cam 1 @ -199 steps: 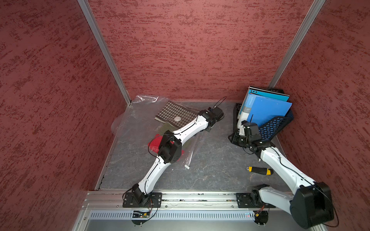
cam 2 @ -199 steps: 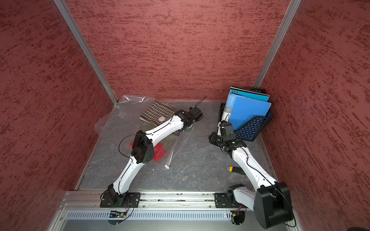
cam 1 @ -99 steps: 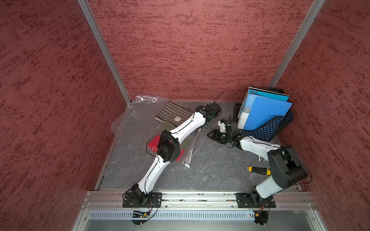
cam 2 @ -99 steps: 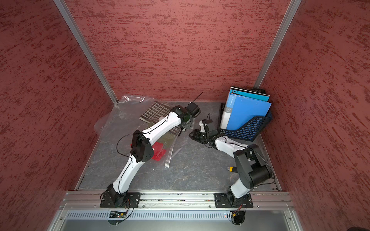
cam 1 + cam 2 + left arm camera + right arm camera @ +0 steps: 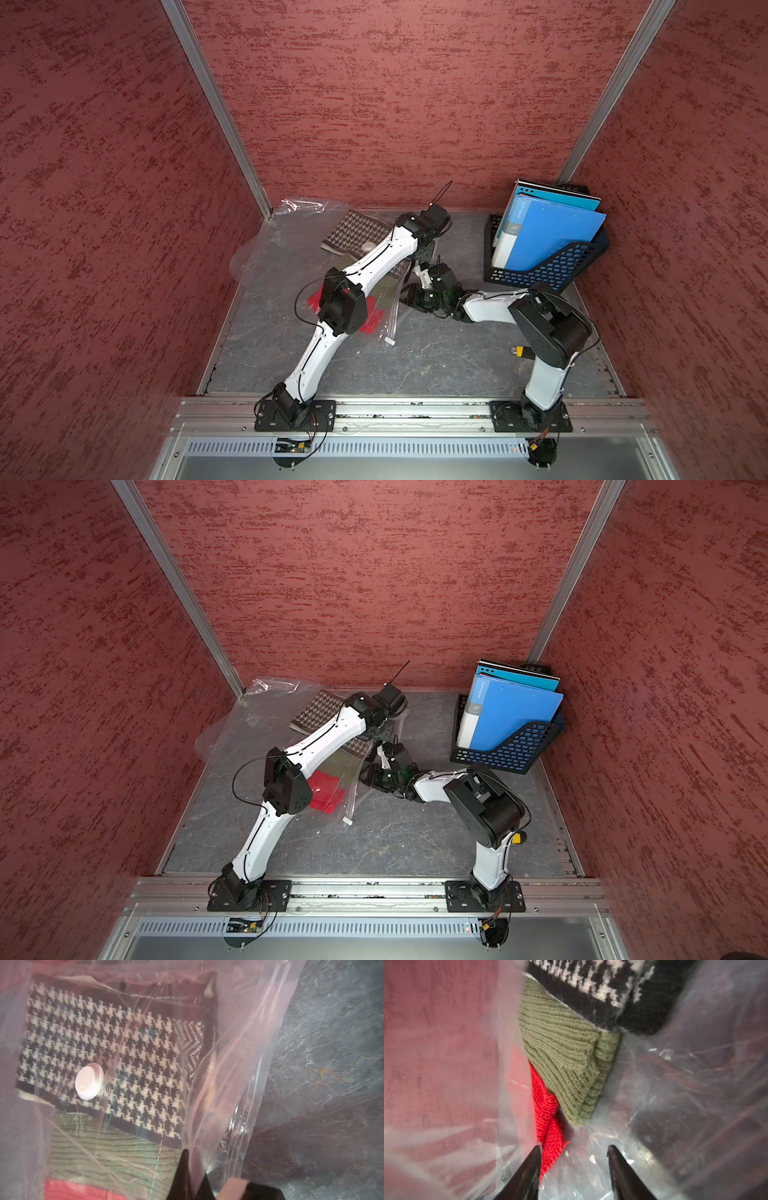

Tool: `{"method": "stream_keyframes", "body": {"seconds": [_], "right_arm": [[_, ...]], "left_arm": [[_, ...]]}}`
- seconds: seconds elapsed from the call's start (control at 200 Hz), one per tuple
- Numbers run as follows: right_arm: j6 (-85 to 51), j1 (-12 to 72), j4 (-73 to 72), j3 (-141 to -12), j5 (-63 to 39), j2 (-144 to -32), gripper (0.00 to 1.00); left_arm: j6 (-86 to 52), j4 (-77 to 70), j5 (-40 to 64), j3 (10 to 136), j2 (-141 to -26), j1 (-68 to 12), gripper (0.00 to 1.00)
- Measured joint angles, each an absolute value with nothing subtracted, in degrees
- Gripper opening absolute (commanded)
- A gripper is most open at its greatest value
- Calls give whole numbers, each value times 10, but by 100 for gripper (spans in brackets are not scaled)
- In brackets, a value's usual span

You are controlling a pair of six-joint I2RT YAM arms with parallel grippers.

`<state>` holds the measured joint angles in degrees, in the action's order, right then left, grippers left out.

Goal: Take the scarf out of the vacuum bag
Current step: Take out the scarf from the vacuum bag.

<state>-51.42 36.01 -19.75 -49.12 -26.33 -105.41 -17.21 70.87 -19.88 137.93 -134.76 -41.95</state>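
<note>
Pinching the rim of the bag (image 5: 239, 1053), the left tool (image 5: 194, 1167) is clamped shut, holding the mouth up. The right tool (image 5: 574, 1167), jaws apart and empty, is inside; the scarf (image 5: 591, 978) lies ahead of it, not yet gripped.

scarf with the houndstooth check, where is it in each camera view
Top view: the scarf lies at the back of the floor, partly under the left arm.
Top view: same spot, left arm across it.
Left wrist: fills much of the picture, inside the vacuum bag.
Right wrist: only a corner, far from the right claw.
Shared landmark: the green knit touching its edge.
</note>
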Motion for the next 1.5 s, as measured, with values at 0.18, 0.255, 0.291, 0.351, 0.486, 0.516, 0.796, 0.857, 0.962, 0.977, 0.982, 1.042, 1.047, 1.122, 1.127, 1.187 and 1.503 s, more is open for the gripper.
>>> {"method": "stream_keyframes", "body": {"seconds": [0.18, 0.255, 0.291, 0.351, 0.486, 0.516, 0.796, 0.857, 0.962, 0.977, 0.982, 1.042, 1.047, 1.122, 1.127, 1.187, 1.503], "right_arm": [[-528, 359, -209, -491, -263, -1063, 56], [-531, 359, -211, -495, -262, -1067, 56], [-531, 359, -211, -499, -262, -1070, 56], [-532, 359, -211, -508, -260, -1076, 56], [-534, 359, -215, -526, -256, -1096, 56], [-535, 359, -216, -530, -256, -1102, 56], [-554, 359, -261, -541, -257, -1143, 56], [-558, 359, -274, -546, -259, -1151, 56], [-566, 359, -292, -560, -260, -1170, 55], [-566, 359, -295, -562, -260, -1172, 55], [-566, 359, -296, -562, -261, -1173, 54], [-573, 359, -308, -572, -264, -1186, 49], [-572, 359, -309, -572, -264, -1187, 48], [-576, 360, -321, -579, -267, -1200, 30], [-576, 360, -321, -579, -268, -1200, 29], [-581, 360, -324, -580, -269, -1209, 14], [-586, 359, -318, -540, -262, -1183, 0]], "left_arm": [[-173, 710, -200, 1379, -1325, -423, 0], [-174, 711, -200, 1379, -1323, -424, 0], [-174, 711, -200, 1379, -1323, -425, 0], [-174, 710, -200, 1376, -1323, -425, 0], [-177, 704, -200, 1364, -1323, -427, 0], [-177, 703, -199, 1361, -1323, -427, 0], [-178, 698, -197, 1360, -1323, -428, 0], [-178, 698, -197, 1360, -1323, -428, 0], [-178, 698, -197, 1360, -1323, -428, 0], [-178, 698, -197, 1360, -1323, -428, 0], [-178, 698, -197, 1360, -1323, -428, 0], [-178, 698, -196, 1360, -1323, -428, 0], [-178, 698, -196, 1360, -1323, -428, 0], [-178, 698, -195, 1360, -1323, -427, 0], [-178, 698, -195, 1360, -1323, -427, 0], [-178, 698, -195, 1360, -1323, -427, 0], [-178, 698, -194, 1362, -1323, -425, 0]]}}
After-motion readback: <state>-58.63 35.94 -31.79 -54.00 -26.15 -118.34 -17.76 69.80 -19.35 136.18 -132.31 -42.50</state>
